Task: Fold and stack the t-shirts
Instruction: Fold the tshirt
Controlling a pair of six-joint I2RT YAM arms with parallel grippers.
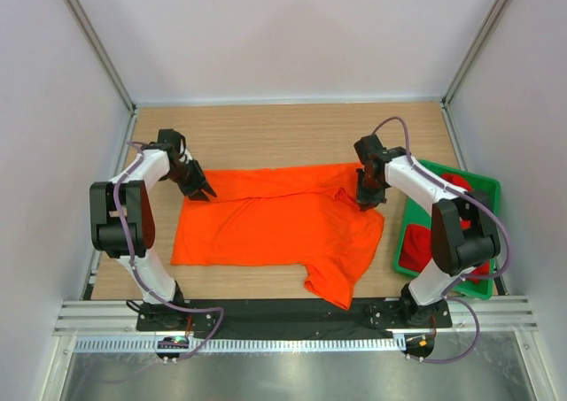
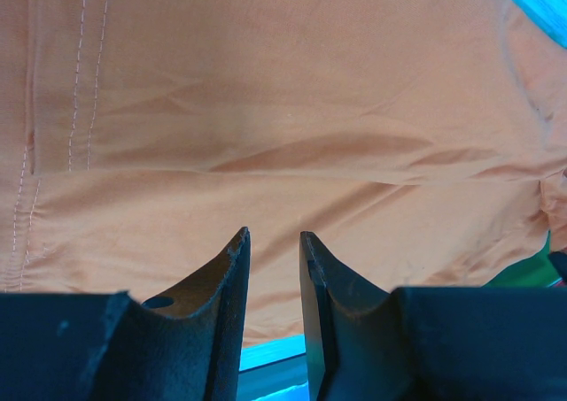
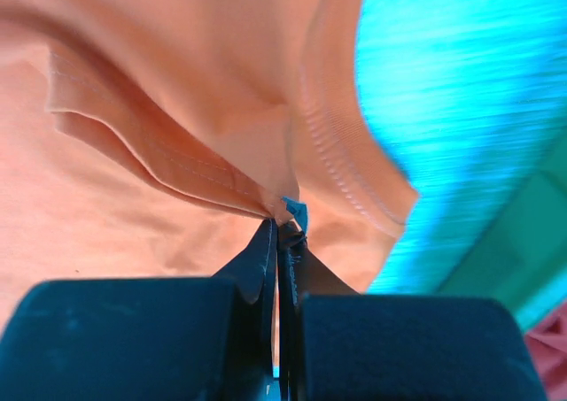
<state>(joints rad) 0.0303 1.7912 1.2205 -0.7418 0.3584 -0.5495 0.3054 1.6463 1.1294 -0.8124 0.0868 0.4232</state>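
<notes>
1. Across the middle of the overhead view, the orange t-shirt lay spread on the wooden bench. Its top edge was turned over into a narrow band, and one sleeve trailed towards the lower centre of the frame.
2. At the shirt's upper left corner, the left end effector sat low over the cloth. In its wrist view the two fingers stood a narrow gap apart with nothing seen between them. Orange fabric with a stitched hem on the left filled the frame beyond.
3. Right of centre in the overhead view, the right end effector was down on the shirt's upper right part, near the collar. Its wrist view showed the fingers pressed together, pinching a folded, stitched edge of the orange fabric at their tips. The ribbed collar curved past just to the right.
4. At the right edge of the overhead view, the green tray lay on the bench beside the shirt, partly hidden behind the right arm. The red t-shirt sat bunched inside it.
</notes>
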